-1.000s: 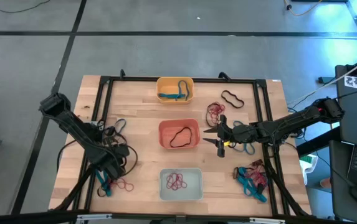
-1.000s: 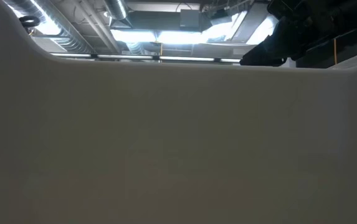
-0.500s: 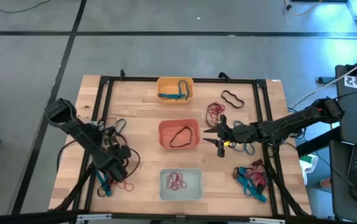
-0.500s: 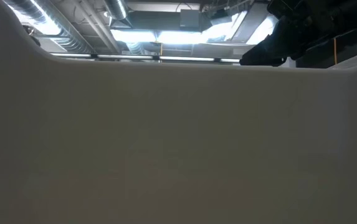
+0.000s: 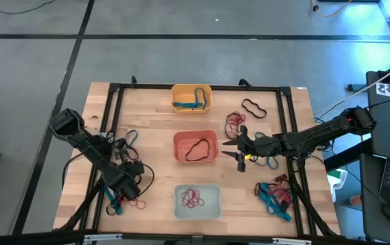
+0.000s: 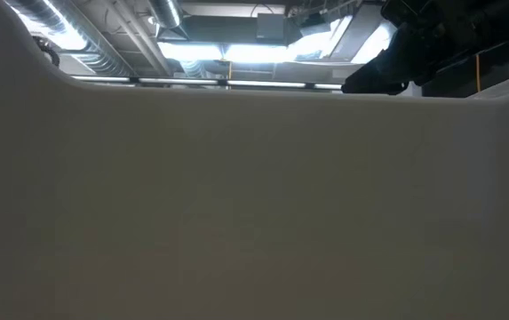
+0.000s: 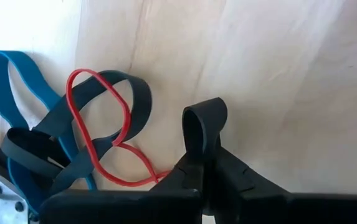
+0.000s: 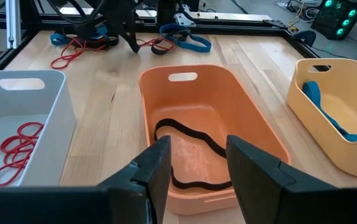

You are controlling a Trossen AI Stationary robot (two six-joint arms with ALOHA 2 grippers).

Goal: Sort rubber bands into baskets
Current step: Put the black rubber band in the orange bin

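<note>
Mostly found the rubber bands [image 5: 275,194] loose in heaps at both sides of the worktop [image 5: 154,112], apart from the baskets [image 5: 196,133]. Saw a few put away already: one blue band in the yellow basket [image 5: 191,90], one black band in the red-orange basket [image 8: 253,124], some red ones in the pale basket [image 5: 215,201].

Spotted a red band [image 7: 88,71] lying across blue bands [image 7: 53,121], just beside the left end effector [image 7: 204,118], down low at the left heap. Found its fingers pressed together, with a black band at their tips. Could not tell if caught or only touched.

Found the right end effector [image 8: 198,149] partly open and empty, hanging at one end of the red-orange basket, near the black band.

Judged the step as a pick from the left heap. Guessed at the next move: lift slowly, check for one black band only and none of the blue ones tangled with it, then carry to the red-orange basket and let go over the black one there.
</note>
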